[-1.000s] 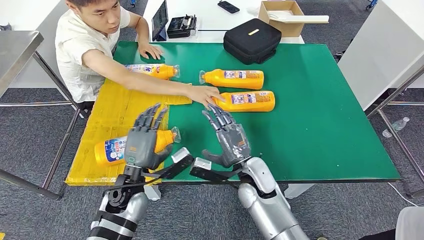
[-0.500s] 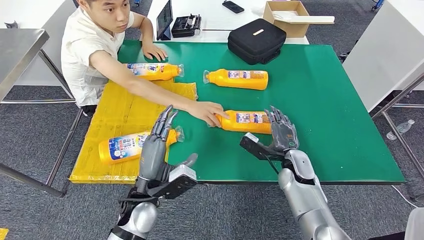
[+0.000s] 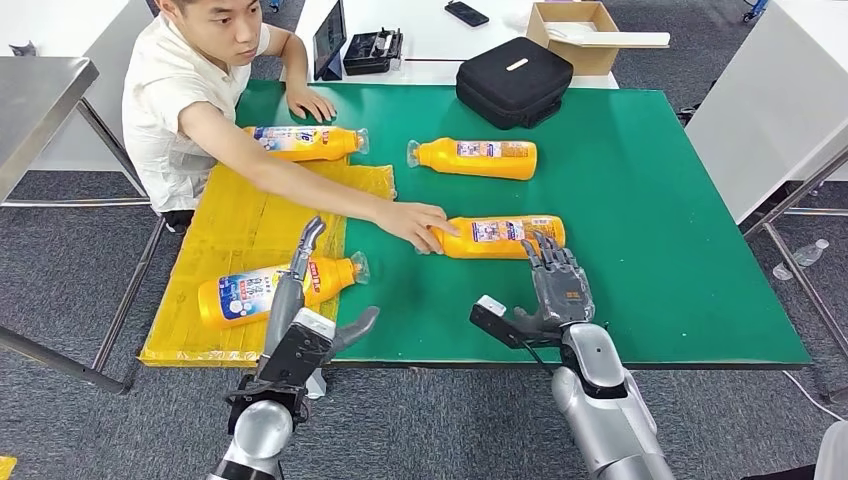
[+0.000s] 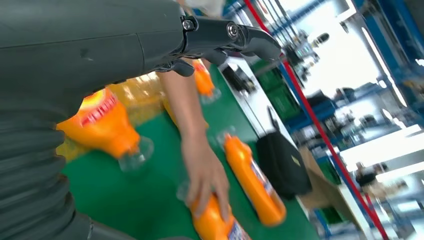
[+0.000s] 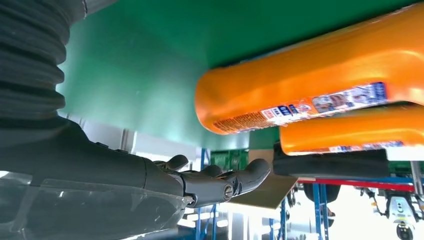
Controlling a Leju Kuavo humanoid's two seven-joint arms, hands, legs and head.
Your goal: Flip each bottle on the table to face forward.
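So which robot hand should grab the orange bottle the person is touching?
Probably the right hand. It is open, with its fingertips just short of that bottle's base end. The left hand is over the yellow mat beside another bottle, and the person's hand covers the cap end.

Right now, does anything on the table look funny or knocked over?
All four orange bottles lie on their sides, none upright. A person's hand rests on the neck of the bottle nearest the robot's right hand. Nothing looks spilled or broken.
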